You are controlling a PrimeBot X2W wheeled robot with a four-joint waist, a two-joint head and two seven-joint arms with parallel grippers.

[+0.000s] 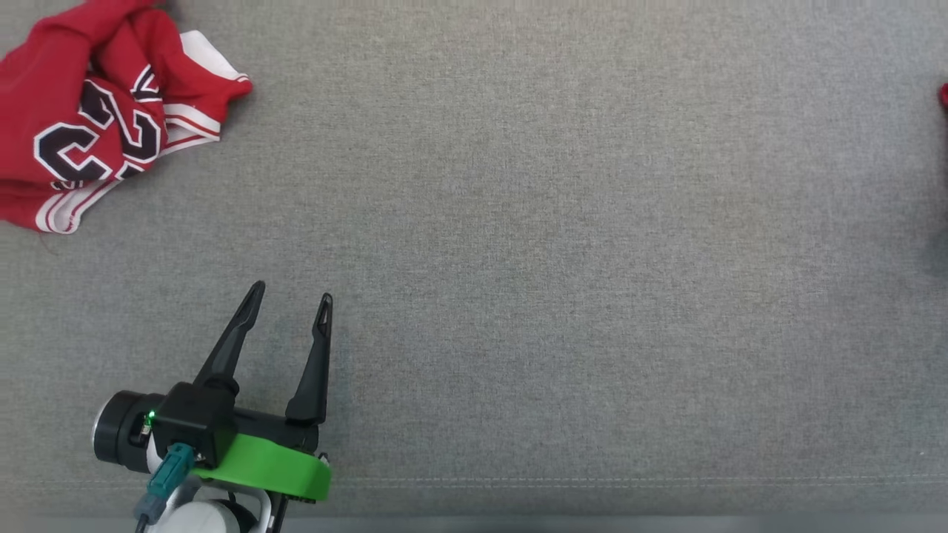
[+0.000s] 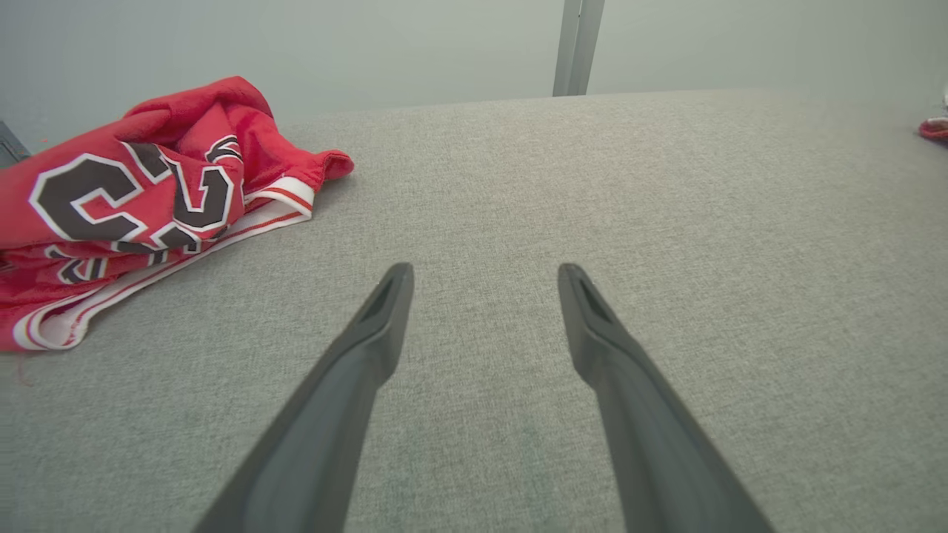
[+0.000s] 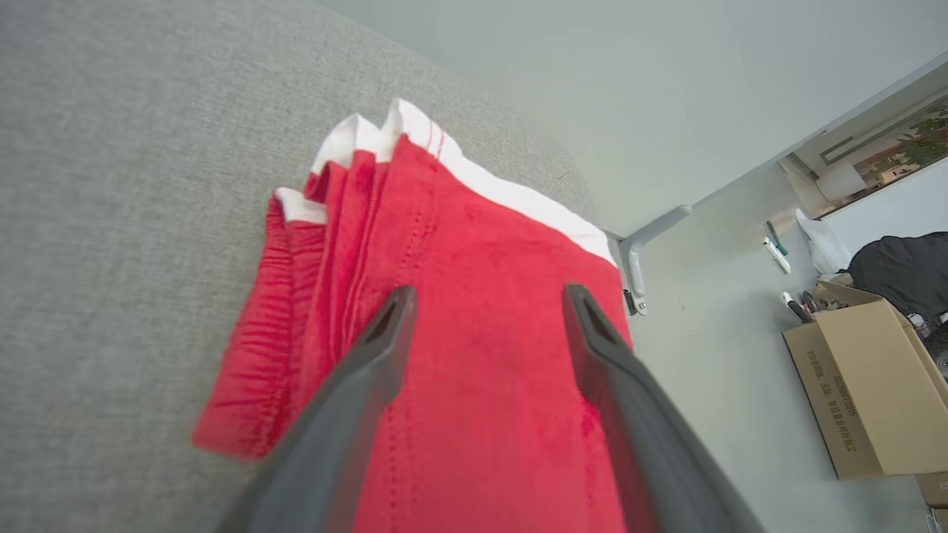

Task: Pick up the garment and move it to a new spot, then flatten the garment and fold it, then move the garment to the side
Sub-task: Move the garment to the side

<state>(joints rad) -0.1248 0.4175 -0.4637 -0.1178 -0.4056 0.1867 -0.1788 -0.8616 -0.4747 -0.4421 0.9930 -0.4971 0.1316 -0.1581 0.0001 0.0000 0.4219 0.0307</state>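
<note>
A folded red garment (image 3: pixel 481 385) with white trim lies at the edge of the grey table (image 3: pixel 111 185). My right gripper (image 3: pixel 489 292) hovers just over it, open, with the cloth showing between the spread fingers and nothing held. A sliver of this red cloth (image 1: pixel 944 96) shows at the far right edge of the head view, and also in the left wrist view as a small red patch (image 2: pixel 935 127). My left gripper (image 1: pixel 291 291) stands open and empty near the front left of the table, seen as well in its own wrist view (image 2: pixel 485 270).
A crumpled red jersey (image 1: pixel 96 111) with black-and-white numbers (image 2: pixel 141 200) lies at the back left, also seen ahead-left of the left fingers. Beyond the table's right edge stand a metal bracket (image 3: pixel 641 252) and a cardboard box (image 3: pixel 866 385) on the floor.
</note>
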